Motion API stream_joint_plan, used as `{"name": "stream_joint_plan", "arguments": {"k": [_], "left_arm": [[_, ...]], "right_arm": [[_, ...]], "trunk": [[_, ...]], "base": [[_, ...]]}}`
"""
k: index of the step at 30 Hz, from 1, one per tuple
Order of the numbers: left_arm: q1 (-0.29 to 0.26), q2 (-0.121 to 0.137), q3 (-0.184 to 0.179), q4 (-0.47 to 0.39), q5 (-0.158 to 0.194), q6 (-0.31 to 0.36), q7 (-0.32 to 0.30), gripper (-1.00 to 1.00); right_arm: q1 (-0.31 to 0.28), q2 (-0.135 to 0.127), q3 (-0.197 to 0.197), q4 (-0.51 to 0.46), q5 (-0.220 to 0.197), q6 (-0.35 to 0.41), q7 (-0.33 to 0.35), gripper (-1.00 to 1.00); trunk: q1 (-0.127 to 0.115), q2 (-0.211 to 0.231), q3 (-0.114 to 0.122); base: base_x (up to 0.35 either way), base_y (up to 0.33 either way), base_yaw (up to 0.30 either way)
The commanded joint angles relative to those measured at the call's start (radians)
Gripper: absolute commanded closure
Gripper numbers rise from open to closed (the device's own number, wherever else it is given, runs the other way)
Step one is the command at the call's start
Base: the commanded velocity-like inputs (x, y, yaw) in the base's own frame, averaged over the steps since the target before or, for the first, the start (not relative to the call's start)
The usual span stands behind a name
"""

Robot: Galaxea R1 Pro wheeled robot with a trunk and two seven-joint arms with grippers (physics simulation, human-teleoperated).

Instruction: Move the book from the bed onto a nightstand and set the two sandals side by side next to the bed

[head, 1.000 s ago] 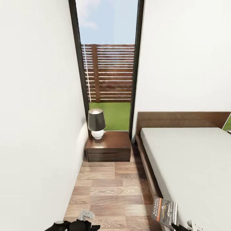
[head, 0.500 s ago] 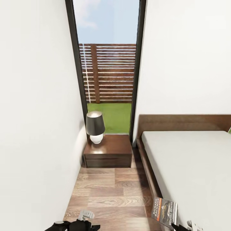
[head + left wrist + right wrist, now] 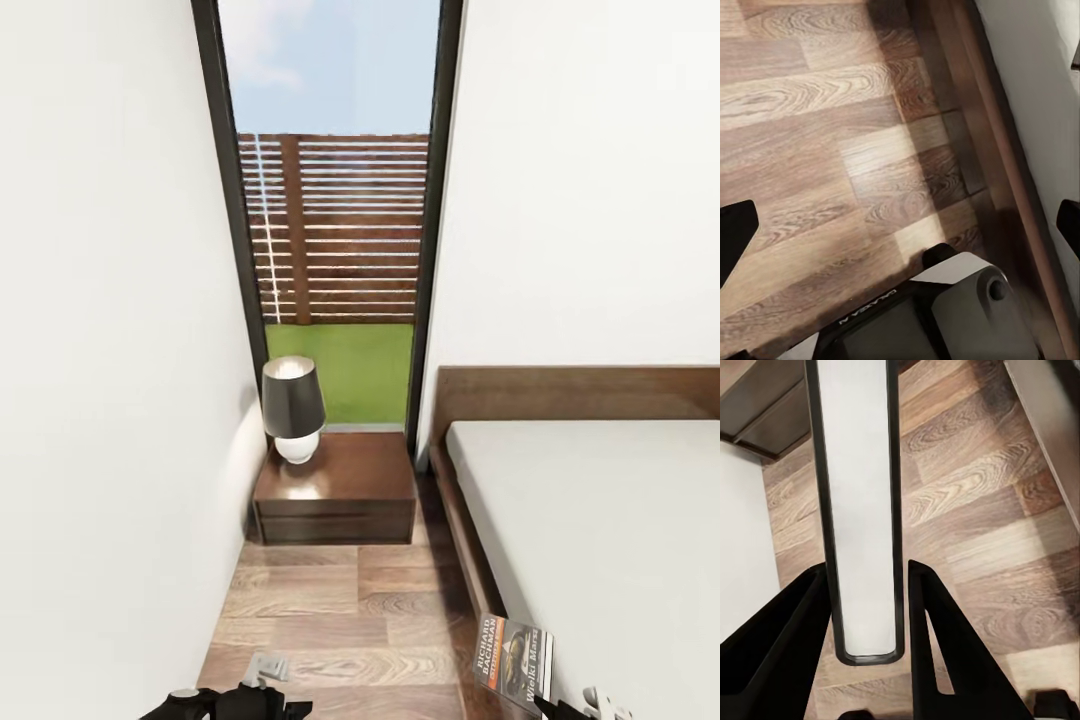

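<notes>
Closer now sits the low dark-brown wooden nightstand (image 3: 335, 488) at frame centre; my right gripper (image 3: 866, 607) pinches the thin dark orange-banded paperback (image 3: 514, 659), so next I set it on that glossy top.

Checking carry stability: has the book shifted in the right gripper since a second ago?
No. The book sits at the same spot beside the right gripper; the nightstand only looms closer because the robot advanced.

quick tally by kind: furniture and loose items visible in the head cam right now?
Nightstand: 1
Bed: 1
Lamp: 1
Book, held edge-on between the right end effector fingers: 1
Total: 4
</notes>
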Motion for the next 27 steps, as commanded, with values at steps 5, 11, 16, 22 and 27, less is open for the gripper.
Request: {"name": "stream_joint_plan", "arguments": {"k": [5, 11, 16, 22, 27], "left_arm": [[0.000, 0.000, 0.003, -0.001, -0.009, 0.000, -0.002, -1.00], [-0.001, 0.000, 0.003, -0.001, -0.009, 0.000, -0.002, -1.00], [-0.001, 0.000, 0.003, -0.001, -0.009, 0.000, -0.003, -1.00], [-0.001, 0.000, 0.003, -0.001, -0.009, 0.000, -0.002, -1.00], [0.000, 0.000, 0.003, -0.001, -0.009, 0.000, -0.002, -1.00]], "right_arm": [[-0.001, -0.001, 0.005, 0.000, -0.012, 0.002, 0.002, 1.00], [-0.001, -0.001, 0.005, 0.000, -0.012, 0.002, 0.002, 1.00], [-0.001, -0.001, 0.005, 0.000, -0.012, 0.002, 0.002, 1.00], [-0.001, -0.001, 0.005, 0.000, -0.012, 0.002, 0.002, 1.00], [-0.001, -0.001, 0.005, 0.000, -0.012, 0.002, 0.002, 1.00]], "trunk": [[0.001, -0.002, -0.002], [0.001, -0.002, -0.002], [0.001, -0.002, -0.002], [0.001, -0.002, -0.002], [0.001, -0.002, -0.002]], "base": [[0.247, 0.000, 0.000], [0.040, 0.000, 0.000], [0.069, 0.000, 0.000], [0.286, 0.000, 0.000], [0.293, 0.000, 0.000]]}}
